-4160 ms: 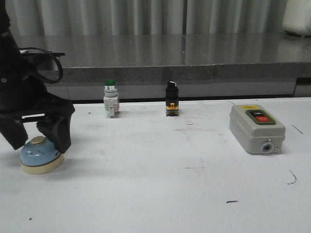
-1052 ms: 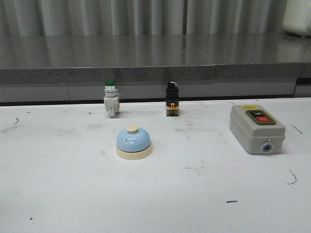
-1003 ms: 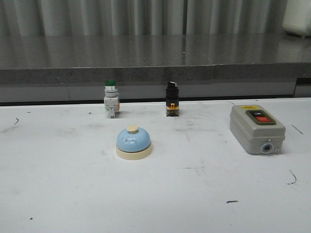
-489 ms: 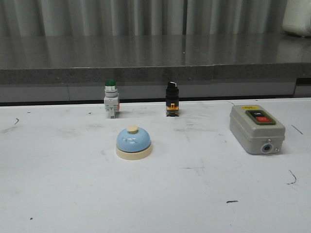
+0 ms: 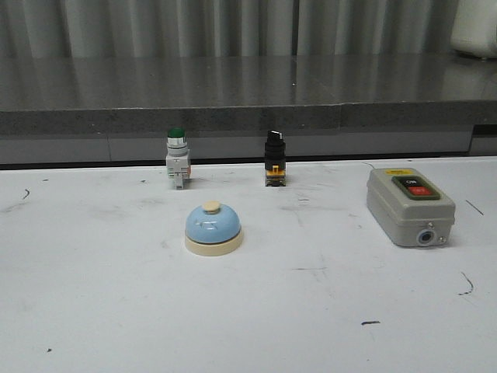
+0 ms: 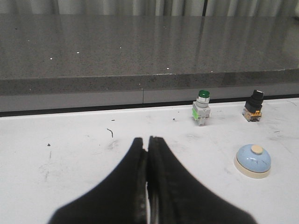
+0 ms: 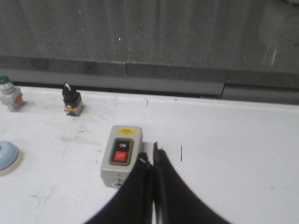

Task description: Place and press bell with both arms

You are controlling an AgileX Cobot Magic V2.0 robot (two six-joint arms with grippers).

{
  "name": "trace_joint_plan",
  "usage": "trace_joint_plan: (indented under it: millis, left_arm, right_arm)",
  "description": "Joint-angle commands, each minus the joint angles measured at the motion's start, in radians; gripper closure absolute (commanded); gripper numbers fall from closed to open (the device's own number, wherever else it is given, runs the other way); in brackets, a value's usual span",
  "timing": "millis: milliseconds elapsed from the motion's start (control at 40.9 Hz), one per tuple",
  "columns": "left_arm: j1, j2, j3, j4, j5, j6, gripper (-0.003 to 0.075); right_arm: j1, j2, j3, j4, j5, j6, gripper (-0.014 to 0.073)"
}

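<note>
The light-blue bell (image 5: 213,228) with a cream base and cream button stands upright on the white table, near the middle. It also shows in the left wrist view (image 6: 252,160) and at the edge of the right wrist view (image 7: 7,157). Neither arm shows in the front view. My left gripper (image 6: 146,141) is shut and empty, well to the left of the bell, above bare table. My right gripper (image 7: 151,156) is shut and empty, high above the table on the near side of the grey switch box (image 7: 122,155), far from the bell.
A green-capped push button (image 5: 177,167) and a black selector switch (image 5: 274,167) stand behind the bell near the table's back edge. The grey switch box (image 5: 410,206) with ON and OFF buttons sits at the right. A dark stone ledge (image 5: 248,105) runs behind the table.
About four seconds ago my left gripper stood over the bell at the far left of the table. Now the bell stands at the middle and the arm has left the front view. Nothing on the table moved in the last second.
</note>
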Motion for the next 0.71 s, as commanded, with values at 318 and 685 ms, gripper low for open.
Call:
trace_joint_plan:
  millis: [318,685]
  left_arm:
    - [0.003,0.009,-0.027,-0.016,-0.091,0.000,0.0740]
    - [0.003,0.009,-0.027,-0.016,-0.091,0.000,0.0740]
  right_arm:
    - [0.234,0.587,-0.157,0.019,-0.286,0.000,0.0661]
    - [0.502,0.991,-0.504,0.063,-0.222,0.000,0.0661]
